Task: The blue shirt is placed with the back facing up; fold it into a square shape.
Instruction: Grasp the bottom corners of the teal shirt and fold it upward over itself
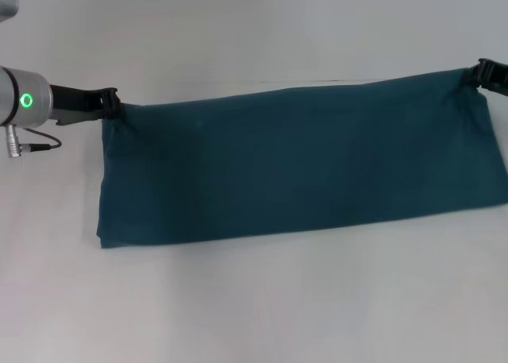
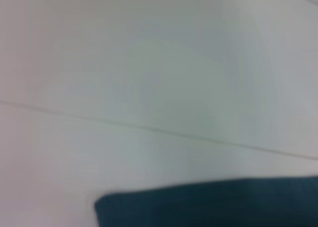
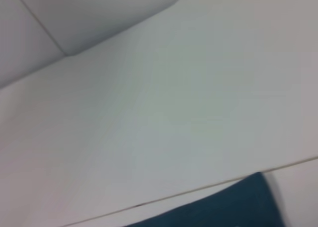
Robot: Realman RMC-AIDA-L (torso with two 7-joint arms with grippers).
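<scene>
The blue shirt (image 1: 302, 164) is held up by its far edge over the white table as a long folded band running from left to right. My left gripper (image 1: 113, 105) is at the band's far left corner, shut on the fabric, which puckers toward it. At the far right corner my right gripper (image 1: 475, 75) pinches the cloth in the same way. The far edge looks stretched between the two grippers. A corner of the blue shirt (image 2: 208, 204) shows in the left wrist view, and another corner of the blue shirt (image 3: 223, 207) in the right wrist view. Neither wrist view shows fingers.
The white table (image 1: 254, 299) spreads on all sides of the shirt, with a thin seam line (image 2: 149, 128) crossing it. A white wall panel (image 3: 99, 18) rises behind the table in the right wrist view.
</scene>
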